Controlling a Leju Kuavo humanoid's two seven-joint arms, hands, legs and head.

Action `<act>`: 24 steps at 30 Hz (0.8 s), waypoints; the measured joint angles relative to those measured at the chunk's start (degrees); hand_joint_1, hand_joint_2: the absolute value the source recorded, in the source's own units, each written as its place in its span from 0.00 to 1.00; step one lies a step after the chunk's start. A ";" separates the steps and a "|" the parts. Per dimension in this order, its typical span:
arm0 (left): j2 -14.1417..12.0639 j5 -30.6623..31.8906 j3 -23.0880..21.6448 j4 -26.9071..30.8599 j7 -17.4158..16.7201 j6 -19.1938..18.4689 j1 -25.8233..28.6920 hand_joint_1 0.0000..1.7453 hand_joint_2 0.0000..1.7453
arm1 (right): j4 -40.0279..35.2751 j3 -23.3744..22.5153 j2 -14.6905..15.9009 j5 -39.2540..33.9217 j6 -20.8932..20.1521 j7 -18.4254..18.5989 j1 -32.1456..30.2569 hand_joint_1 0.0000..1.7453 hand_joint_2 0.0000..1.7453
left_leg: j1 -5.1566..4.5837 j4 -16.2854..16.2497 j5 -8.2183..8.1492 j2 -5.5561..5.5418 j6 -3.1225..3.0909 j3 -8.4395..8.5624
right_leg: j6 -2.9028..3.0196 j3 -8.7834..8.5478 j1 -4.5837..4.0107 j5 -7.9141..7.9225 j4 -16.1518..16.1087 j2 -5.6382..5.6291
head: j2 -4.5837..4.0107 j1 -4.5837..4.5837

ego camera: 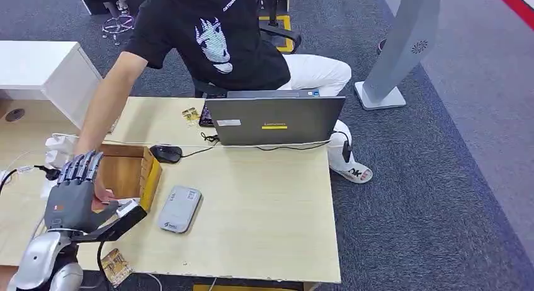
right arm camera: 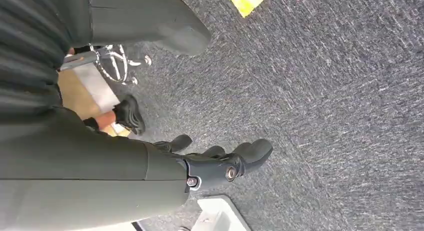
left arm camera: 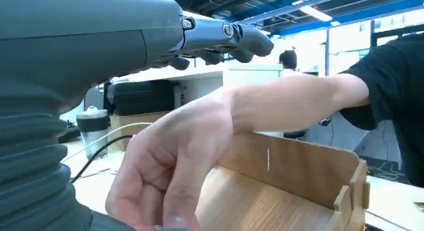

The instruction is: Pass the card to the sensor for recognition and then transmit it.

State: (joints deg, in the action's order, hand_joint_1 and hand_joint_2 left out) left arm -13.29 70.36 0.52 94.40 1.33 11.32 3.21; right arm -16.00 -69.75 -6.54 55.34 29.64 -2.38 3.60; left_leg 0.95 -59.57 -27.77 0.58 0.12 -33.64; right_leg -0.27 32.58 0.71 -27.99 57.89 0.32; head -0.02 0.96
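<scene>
Wooden box (ego camera: 129, 171) (one); left hand (ego camera: 74, 193) spread, seemingly empty; right hand (right arm camera: 220, 163) empty

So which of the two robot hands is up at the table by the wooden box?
The left hand, raised over the table edge beside the wooden box, near the person's hand. The right hand hangs over grey carpet instead.

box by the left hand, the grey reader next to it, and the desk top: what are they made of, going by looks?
Box: looks like thin wood or plywood, matte with visible grain and notched corner joints.
Grey reader: probably moulded plastic, smooth light grey shell with rounded corners.
Desk top: seems to be pale wood-look laminate; flat, even, faint grain; core not visible.
</scene>
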 joint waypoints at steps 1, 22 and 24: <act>0.02 -0.26 0.09 0.28 0.00 0.00 0.00 0.00 1.00 | 0.00 -0.07 0.00 0.02 0.00 0.00 0.00 0.00 1.00 | 0.00 0.00 0.00 0.00 0.00 0.00 | 0.00 0.00 0.00 0.00 0.00 0.00 | 0.00 0.00; 0.50 -0.92 2.27 4.28 0.85 -0.39 2.15 0.00 1.00 | 0.00 -1.18 0.00 -0.02 0.00 0.00 0.00 0.00 1.00 | 0.00 0.00 0.00 0.00 0.00 0.00 | 0.00 0.00 0.00 0.00 0.00 0.00 | 0.00 -0.02; 0.50 -0.92 2.43 4.30 0.85 -0.39 2.22 0.00 1.00 | 0.00 -1.22 0.00 -0.02 0.00 0.00 0.00 0.00 1.00 | 0.00 0.00 0.00 0.00 0.00 0.00 | 0.00 0.00 0.00 0.00 0.00 0.00 | 0.00 0.00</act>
State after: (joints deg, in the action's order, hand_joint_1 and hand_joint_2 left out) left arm -12.79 69.44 2.95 98.71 2.19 10.93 5.43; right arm -16.00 -70.97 -6.54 55.32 29.64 -2.38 3.60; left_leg 0.95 -59.57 -27.77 0.58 0.12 -33.63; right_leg -0.27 32.58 0.71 -27.99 57.89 0.32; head -0.02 0.96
